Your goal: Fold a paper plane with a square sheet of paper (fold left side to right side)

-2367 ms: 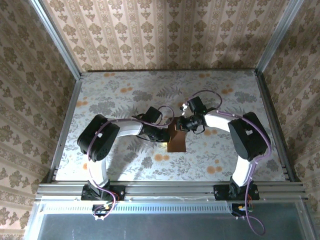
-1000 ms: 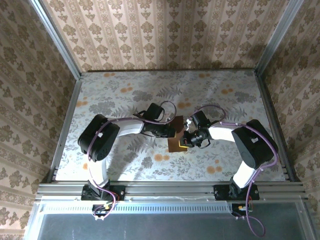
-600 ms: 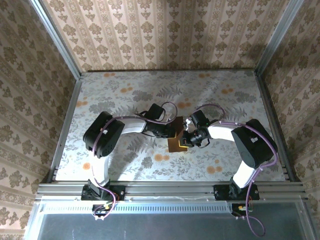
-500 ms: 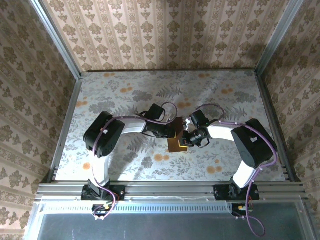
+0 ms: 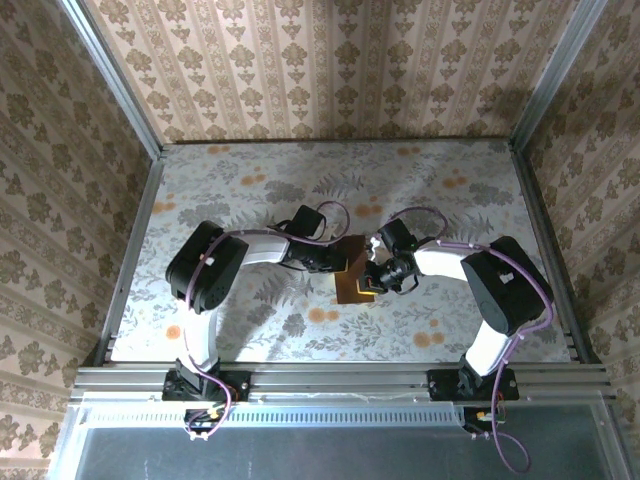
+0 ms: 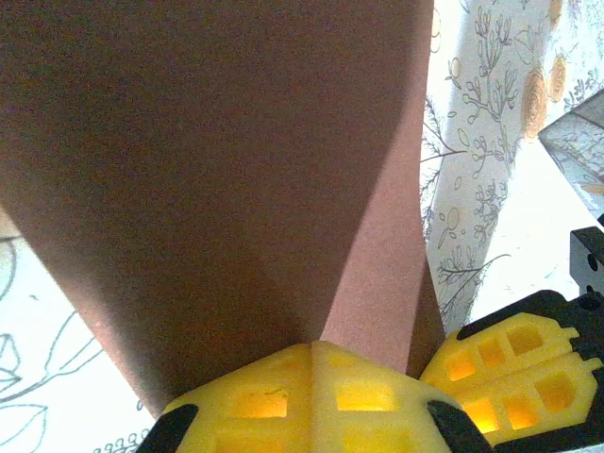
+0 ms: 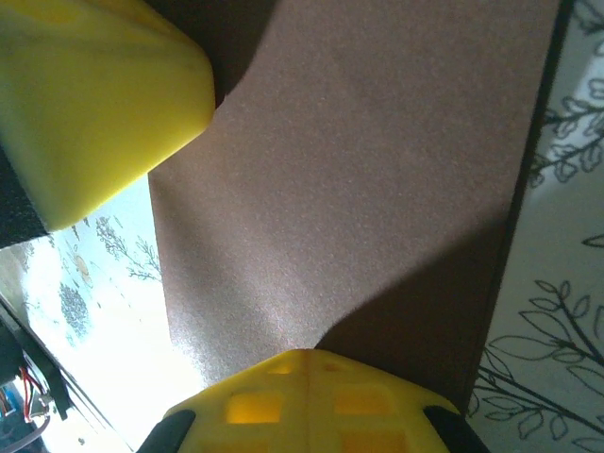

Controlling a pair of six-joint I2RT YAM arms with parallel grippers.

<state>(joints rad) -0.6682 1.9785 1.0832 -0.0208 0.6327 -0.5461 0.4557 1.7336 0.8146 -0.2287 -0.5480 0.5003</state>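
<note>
The left pincer (image 6: 313,354) has its yellow fingers pressed together with no gap. Its tips are down on the square sheet of paper (image 6: 236,142), which spreads out just ahead of them, with a shadow's edge slanting across it from the tips. The right pincer (image 7: 302,363) is closed tight too, with the same sheet lying directly in front of it and the left pincer's finger just beyond. I cannot tell whether either pair has paper nipped between its pads; both look to be pressing rather than holding.

The main risk is the sheet sliding. It is thin and sits loose on the table (image 5: 450,200), so a sideways drag from either tip would likely carry it along and skew the fold, leaving the edges unmatched. The folded sheet lies about flat but may reopen once the pressure lifts. The two pincers are very near each other, so a small misjudged move could knock them together or crumple the paper between them.
</note>
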